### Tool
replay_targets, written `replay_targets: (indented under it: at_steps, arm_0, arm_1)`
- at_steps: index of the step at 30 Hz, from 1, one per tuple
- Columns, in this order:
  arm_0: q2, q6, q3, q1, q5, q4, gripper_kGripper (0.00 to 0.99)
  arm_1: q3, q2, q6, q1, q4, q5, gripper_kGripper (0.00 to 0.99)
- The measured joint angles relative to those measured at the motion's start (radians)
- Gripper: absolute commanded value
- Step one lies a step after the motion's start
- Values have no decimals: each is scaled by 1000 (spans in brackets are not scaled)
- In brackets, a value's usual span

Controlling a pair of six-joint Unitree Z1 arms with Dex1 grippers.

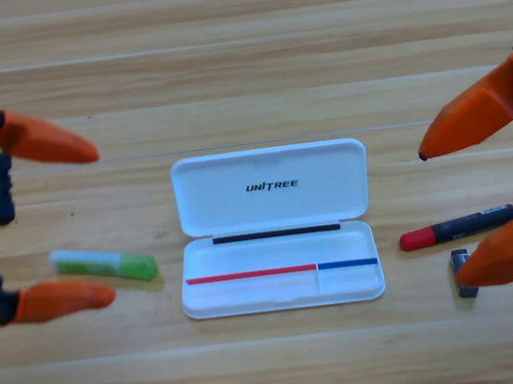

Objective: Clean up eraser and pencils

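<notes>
Pencils and eraser all lie outside the open white case (277, 246): green-capped pencil (104, 264) well below the left gripper's (101, 225) spread jaws; black pencil (459, 226) and eraser (462, 272) well below the right gripper's (439, 216) spread jaws. Nothing is packed yet.

A white case (275, 230) lies open mid-desk (238, 44). At nine o'clock, the green pencil (104, 264) sits well below the left claw's (101, 225) spread jaws. At three o'clock, the black pencil (458, 227) and eraser (463, 273) lie well below the gaping right claw (439, 216).
</notes>
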Motion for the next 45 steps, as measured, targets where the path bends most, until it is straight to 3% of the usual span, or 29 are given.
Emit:
replay_targets:
  at_steps: [6, 11, 15, 18, 21, 27, 35, 39, 42, 45]
  arm_0:
    - [0, 47, -9, 0, 3, 98, 963]
    - [17, 58, -117, 0, 3, 176, 983]
    - [45, 66, -126, 0, 10, 187, 986]
    - [61, 96, -117, -1, 69, 187, 986]
    - [79, 160, -116, -1, 195, 187, 986]
    - [174, 278, -117, 48, 228, 187, 988]
    - [254, 288, -115, 116, 227, 203, 990]
    - [268, 288, -104, 122, 217, 203, 990]
    - [290, 298, -101, 135, 213, 202, 990]
    - [322, 373, -101, 179, 166, 186, 989]
  arm_1:
    - [0, 0, 0, 0, 0, 0, 988]
    - [0, 0, 0, 0, 0, 0, 988]
    - [0, 0, 2, 0, 0, 0, 988]
    - [1, -1, 19, 0, 0, 0, 988]
    - [1, -1, 58, -8, 0, -2, 986]
    - [-40, 5, 190, -84, 76, -174, 986]
    - [-52, 120, 545, -150, 129, -493, 986]
    - [-36, 190, 556, -159, 151, -500, 990]
    - [-7, 239, 695, -162, 152, -490, 990]
    - [-1, 301, 779, -164, 153, -466, 989]
